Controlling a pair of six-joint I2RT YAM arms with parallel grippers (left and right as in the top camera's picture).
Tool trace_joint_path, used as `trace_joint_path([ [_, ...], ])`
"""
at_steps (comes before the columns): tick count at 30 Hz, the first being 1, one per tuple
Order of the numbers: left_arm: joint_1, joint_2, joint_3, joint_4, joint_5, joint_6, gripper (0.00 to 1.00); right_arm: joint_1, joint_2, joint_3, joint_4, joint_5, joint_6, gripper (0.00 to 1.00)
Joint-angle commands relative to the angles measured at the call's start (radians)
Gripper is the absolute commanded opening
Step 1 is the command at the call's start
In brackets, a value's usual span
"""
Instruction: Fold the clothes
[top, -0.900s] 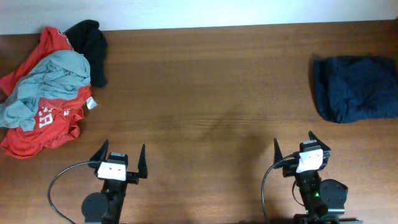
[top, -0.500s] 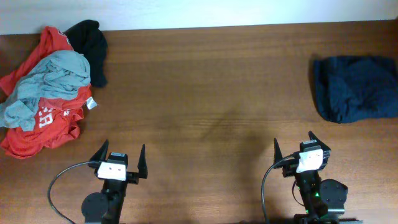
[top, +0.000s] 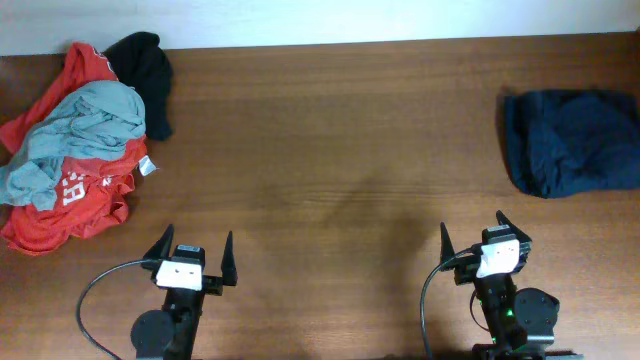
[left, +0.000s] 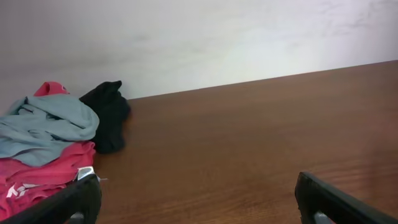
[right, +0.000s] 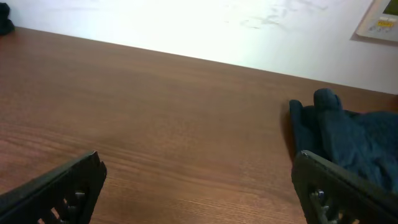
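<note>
A heap of clothes lies at the table's far left: a pale grey-blue T-shirt (top: 75, 130) (left: 43, 127) crumpled on top of red tees (top: 70, 205) (left: 37, 171) with white lettering, and a black garment (top: 148, 70) (left: 111, 115) behind them. A navy garment (top: 570, 140) (right: 354, 140) sits bunched at the far right. My left gripper (top: 195, 248) (left: 198, 202) stands open at the near edge, well short of the heap. My right gripper (top: 473, 232) (right: 199, 186) is open too, nothing between its fingers, the navy garment ahead to its right.
The brown wooden table (top: 340, 150) stretches between the two piles. A pale wall (left: 217, 37) runs along its far edge. Cables (top: 100, 285) loop beside both arm bases.
</note>
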Motion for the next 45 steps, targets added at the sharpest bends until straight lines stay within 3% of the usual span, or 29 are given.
trace_joint_path([
  [1,0.005,-0.01,-0.007,0.024,-0.014,0.019,0.99,0.007,-0.009,-0.006,-0.002,0.012,0.008,0.99],
  [10,0.005,-0.01,-0.007,0.05,0.011,0.019,0.99,0.007,-0.009,-0.006,0.008,0.011,0.008,0.99],
  [17,0.005,-0.01,-0.007,0.158,0.202,0.016,0.99,0.007,-0.009,-0.006,0.081,-0.184,0.009,0.99],
  [22,0.006,-0.003,0.007,0.162,0.236,-0.032,0.99,0.007,-0.009,0.005,0.164,-0.229,0.208,0.99],
  [26,0.005,0.074,0.082,0.089,0.229,-0.045,0.99,0.007,0.002,0.055,0.157,-0.272,0.242,0.99],
  [32,0.005,0.378,0.323,0.042,0.214,-0.043,0.99,0.007,0.143,0.229,0.043,-0.282,0.244,0.99],
  [38,0.006,0.767,0.62,-0.042,0.361,0.043,0.99,0.007,0.463,0.512,-0.102,-0.36,0.244,0.99],
  [45,0.005,1.189,1.058,-0.441,0.618,0.108,0.99,0.008,0.883,0.961,-0.465,-0.378,0.24,0.98],
])
